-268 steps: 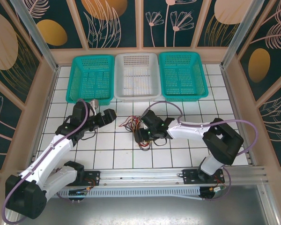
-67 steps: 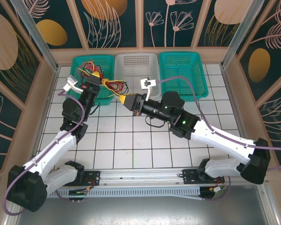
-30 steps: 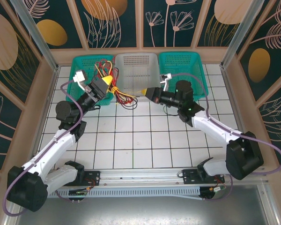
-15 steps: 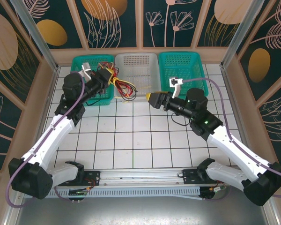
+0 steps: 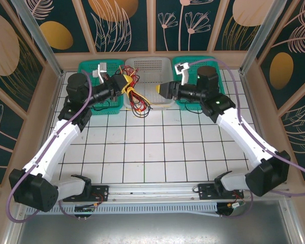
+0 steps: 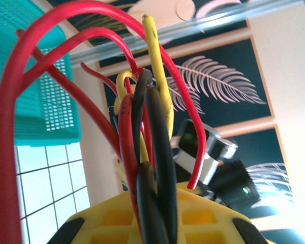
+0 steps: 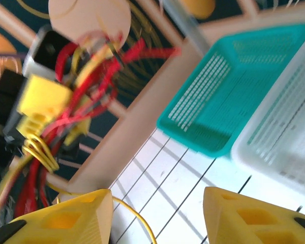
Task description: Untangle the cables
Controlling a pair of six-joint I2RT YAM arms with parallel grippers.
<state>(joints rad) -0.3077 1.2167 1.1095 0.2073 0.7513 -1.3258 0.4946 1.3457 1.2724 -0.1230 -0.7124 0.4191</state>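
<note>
You had the left hand [image 5: 124, 84] clamped on the red, yellow and black cables [image 5: 138, 97], dangling by the white basket [image 5: 153, 70]; your right hand [image 5: 162, 90] faced them, fingers apart.

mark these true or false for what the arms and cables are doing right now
1. The left gripper is shut on the cables. True.
2. The right gripper is shut. False: it is open, with its fingers standing apart.
3. The middle basket is teal. False: it is white, with teal baskets on either side.
4. The cables are red, yellow and black. True.
</note>
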